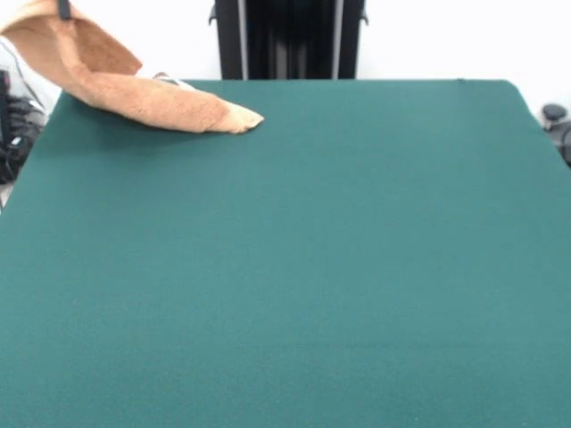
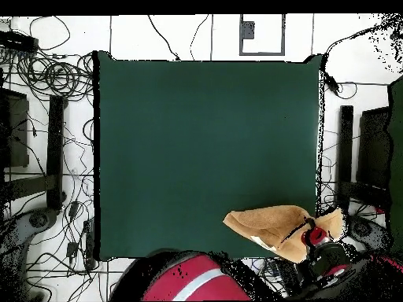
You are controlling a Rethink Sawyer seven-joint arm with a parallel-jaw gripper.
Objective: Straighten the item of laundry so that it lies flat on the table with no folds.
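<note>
The item of laundry (image 1: 134,94), a golden-tan terry towel, is bunched and folded at the table's far left corner in the front view. One end is raised off the surface and its low tip rests on the green table (image 1: 312,267). My gripper (image 1: 62,9) shows only as a dark tip at the top edge, shut on the raised end. From overhead the towel (image 2: 268,222) lies at the lower right corner of the table (image 2: 205,141), partly hanging past the edge. The red and black gripper (image 2: 315,234) sits over its right part.
The black pedestal column (image 1: 290,40) stands behind the table's far edge. Tangled cables (image 2: 55,79) cover the floor around the table. Dark equipment stands on both sides (image 2: 16,134) (image 2: 378,149). The red arm (image 2: 189,279) lies along the bottom edge.
</note>
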